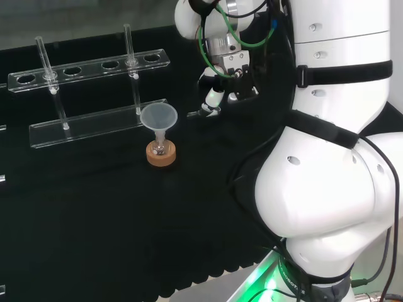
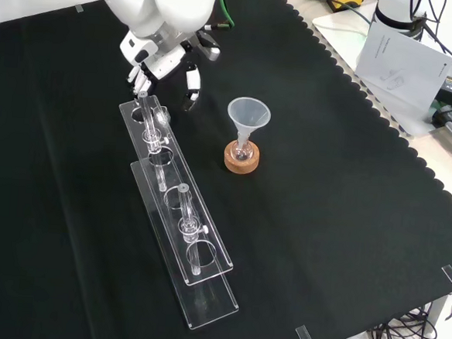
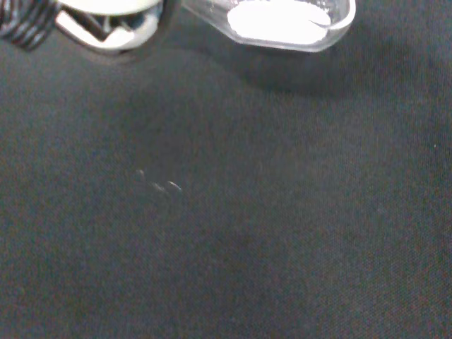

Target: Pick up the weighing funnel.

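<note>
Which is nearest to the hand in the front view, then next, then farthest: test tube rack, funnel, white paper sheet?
1. Test tube rack: its upper end lies just below the hand.
2. Funnel: to the hand's right and a little lower.
3. White paper sheet: far right, off the cloth.

The black cloth (image 1: 94, 220) is lit evenly from above, and the white arm links (image 1: 340, 189) are rendered bright. A green glow (image 1: 267, 277) is seen at the head view's lower right; glints are caught on the clear rack (image 2: 178, 213).
</note>
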`<action>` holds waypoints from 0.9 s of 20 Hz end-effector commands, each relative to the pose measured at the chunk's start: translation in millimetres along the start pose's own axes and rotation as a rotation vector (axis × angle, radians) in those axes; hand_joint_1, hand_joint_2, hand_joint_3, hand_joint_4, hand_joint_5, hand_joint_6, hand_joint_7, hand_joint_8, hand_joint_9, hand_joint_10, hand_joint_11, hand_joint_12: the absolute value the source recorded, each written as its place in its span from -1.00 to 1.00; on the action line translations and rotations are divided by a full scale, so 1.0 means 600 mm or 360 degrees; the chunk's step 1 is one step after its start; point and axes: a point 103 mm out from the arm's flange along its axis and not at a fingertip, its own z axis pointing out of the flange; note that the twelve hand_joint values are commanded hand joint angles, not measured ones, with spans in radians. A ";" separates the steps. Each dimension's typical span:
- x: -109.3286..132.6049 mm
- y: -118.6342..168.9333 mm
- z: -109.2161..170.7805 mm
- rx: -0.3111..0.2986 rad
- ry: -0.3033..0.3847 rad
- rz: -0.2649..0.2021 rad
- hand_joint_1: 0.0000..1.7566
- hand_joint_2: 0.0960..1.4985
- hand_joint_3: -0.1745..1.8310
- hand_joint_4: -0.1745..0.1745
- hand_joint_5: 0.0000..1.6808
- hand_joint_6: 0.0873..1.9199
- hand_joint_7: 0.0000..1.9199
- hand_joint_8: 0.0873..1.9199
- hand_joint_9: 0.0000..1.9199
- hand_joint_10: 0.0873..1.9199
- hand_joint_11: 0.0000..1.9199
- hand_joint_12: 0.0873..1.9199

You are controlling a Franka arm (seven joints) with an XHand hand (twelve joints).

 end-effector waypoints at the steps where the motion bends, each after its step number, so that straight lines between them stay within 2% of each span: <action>1: -0.007 0.004 0.006 0.0021 -0.0022 -0.0017 0.02 -0.32 -0.22 -0.08 -0.31 -1.00 -0.61 -0.37 -0.41 -0.45 -0.69 0.38; 6: -0.006 0.001 0.008 0.0026 -0.0051 -0.0008 0.02 -0.33 -0.21 -0.07 -0.29 -1.00 -0.59 -0.38 -0.38 -0.47 -0.68 0.38; 10: -0.001 0.003 0.017 0.0029 -0.0137 0.0024 0.02 -0.33 -0.21 -0.06 -0.28 -1.00 -0.59 -0.38 -0.37 -0.47 -0.67 0.38; 18: -0.005 0.018 0.022 -0.0018 -0.0161 0.0065 0.02 -0.32 -0.21 -0.02 -0.23 -0.99 -0.55 -0.37 -0.34 -0.47 -0.65 0.37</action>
